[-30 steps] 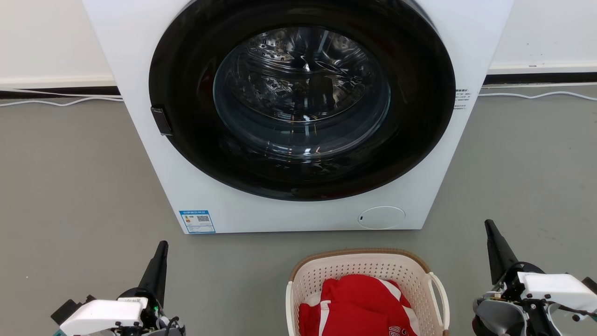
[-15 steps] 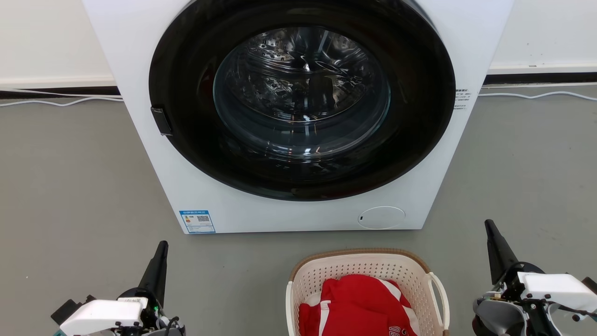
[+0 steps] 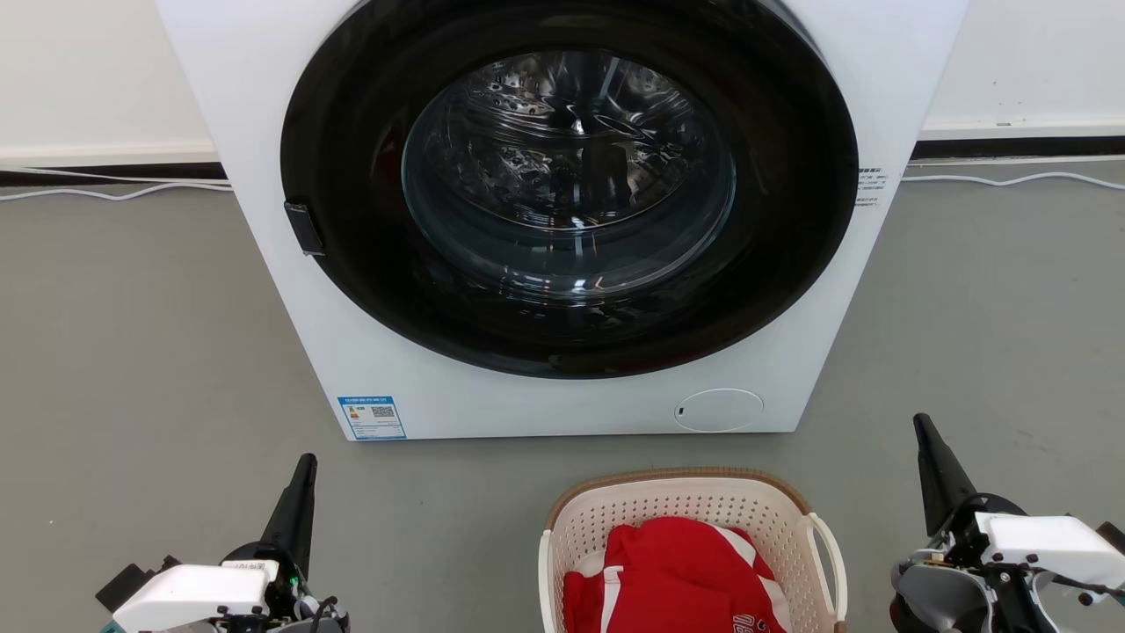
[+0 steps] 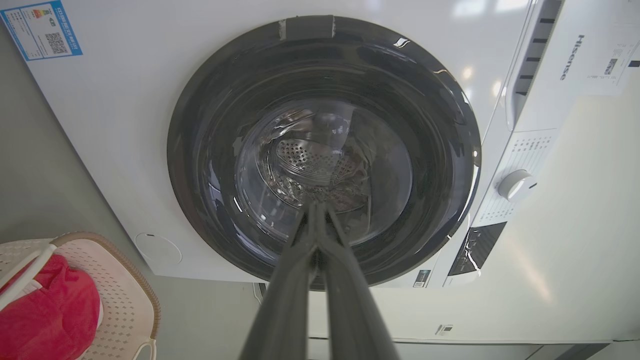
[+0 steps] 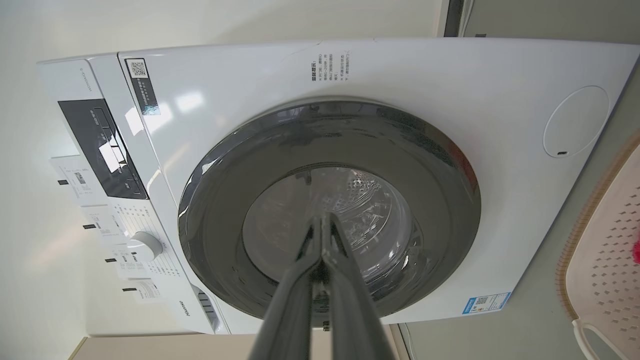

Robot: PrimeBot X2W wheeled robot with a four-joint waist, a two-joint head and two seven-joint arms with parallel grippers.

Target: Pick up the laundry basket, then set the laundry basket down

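The cream-white perforated laundry basket [image 3: 791,536] with a brown rim stands on the floor at the bottom centre of the head view, holding a red garment [image 3: 677,571]. Its white loop handle [image 3: 831,554] shows on its right side. My left gripper [image 3: 308,462] is shut, well to the basket's left, fingers pointing up toward the washing machine. My right gripper [image 3: 920,422] is shut, to the basket's right, clear of the handle. The basket [image 4: 120,300] also sits at the lower left of the left wrist view and at the right edge of the right wrist view [image 5: 605,260].
A white front-loading washing machine [image 3: 290,264] with a closed round dark door [image 3: 567,185] stands just behind the basket. White cables [image 3: 114,192] run along the wall base. Grey floor [image 3: 132,352] spreads to both sides.
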